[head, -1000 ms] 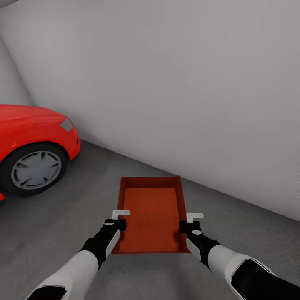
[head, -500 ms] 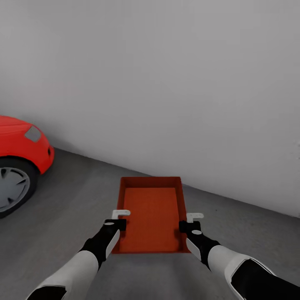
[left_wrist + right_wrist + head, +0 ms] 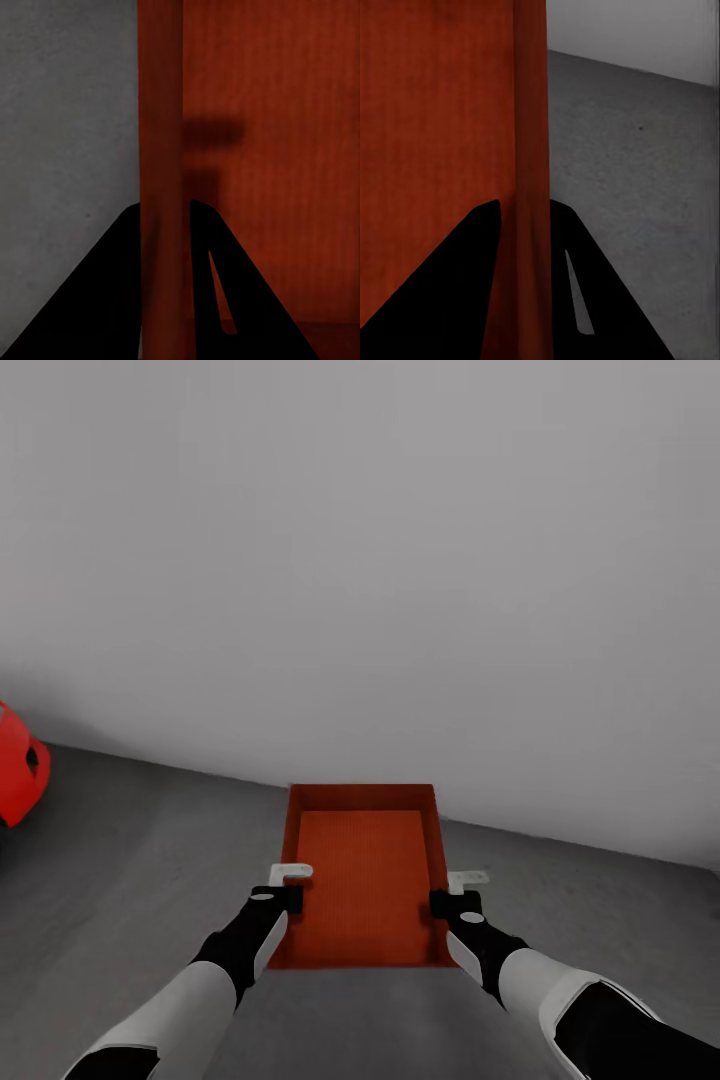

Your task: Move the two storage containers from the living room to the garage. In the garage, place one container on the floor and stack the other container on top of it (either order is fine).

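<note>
Both sets of jaws are clenched on the container (image 3: 365, 875), one on each long wall: my left jaws (image 3: 285, 885) pinch the left wall, my right jaws (image 3: 455, 890) the right wall. In each wrist view a thin orange-red wall runs straight between my two dark fingers. I carry the box level in front of me, above the grey floor (image 3: 130, 860) of the garage, near the pale wall (image 3: 400, 560). A bit of the red car (image 3: 18, 775) shows far to my left.

I judge the step in hand to be carrying this box as I turn away from the car. To set it down well later, I should lower both arms evenly so the box stays flat, let its base meet the floor fully, and only then open both jaws together. Placing it clear of the wall and the car should leave room for stacking.

No brand, label or writing shows anywhere.
</note>
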{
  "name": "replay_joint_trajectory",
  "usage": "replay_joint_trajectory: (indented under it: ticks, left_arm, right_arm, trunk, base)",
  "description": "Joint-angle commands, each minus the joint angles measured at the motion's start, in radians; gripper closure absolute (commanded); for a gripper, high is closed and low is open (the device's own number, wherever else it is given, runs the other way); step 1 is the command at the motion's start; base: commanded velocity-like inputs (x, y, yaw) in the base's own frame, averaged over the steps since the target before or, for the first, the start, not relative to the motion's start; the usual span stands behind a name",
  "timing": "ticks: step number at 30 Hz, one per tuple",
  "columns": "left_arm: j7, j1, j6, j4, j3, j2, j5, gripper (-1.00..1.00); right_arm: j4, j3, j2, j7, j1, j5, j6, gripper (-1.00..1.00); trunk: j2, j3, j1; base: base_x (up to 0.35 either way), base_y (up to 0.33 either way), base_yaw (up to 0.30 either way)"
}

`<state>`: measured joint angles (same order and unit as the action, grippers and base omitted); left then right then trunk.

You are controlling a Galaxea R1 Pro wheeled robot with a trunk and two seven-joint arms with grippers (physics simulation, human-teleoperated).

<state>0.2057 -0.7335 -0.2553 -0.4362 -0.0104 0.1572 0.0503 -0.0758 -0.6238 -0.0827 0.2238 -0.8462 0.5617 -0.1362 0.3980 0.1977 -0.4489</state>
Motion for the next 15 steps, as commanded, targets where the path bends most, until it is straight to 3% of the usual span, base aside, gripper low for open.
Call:
replay_joint_trajectory:
  ticks: [1, 8, 15]
  left_arm:
    - [0.008, 0.0, -0.013, 0.05, 0.015, -0.001, -0.013, 1.0]
    - [0.008, 0.0, -0.013, 0.049, 0.015, -0.001, -0.012, 1.0]
    - [0.008, 0.0, -0.013, 0.047, 0.015, -0.002, -0.012, 1.0]
  right_arm:
    - [-0.001, 0.01, 0.009, 0.006, -0.002, -0.003, -0.006, 1.0]
    - [-0.001, 0.01, 0.009, 0.006, -0.002, -0.003, -0.006, 1.0]
    - [-0.001, 0.01, 0.009, 0.006, -0.002, -0.003, -0.006, 1.0]
  trunk:
    - [0.002, 0.002, -0.001]
    - [0.002, 0.002, -0.001]
    - [0.002, 0.002, -0.001]
  base:
    - [0.323, 0.0, -0.286]
    - [0.32, 0.0, -0.285]
    - [0.066, 0.0, -0.285]
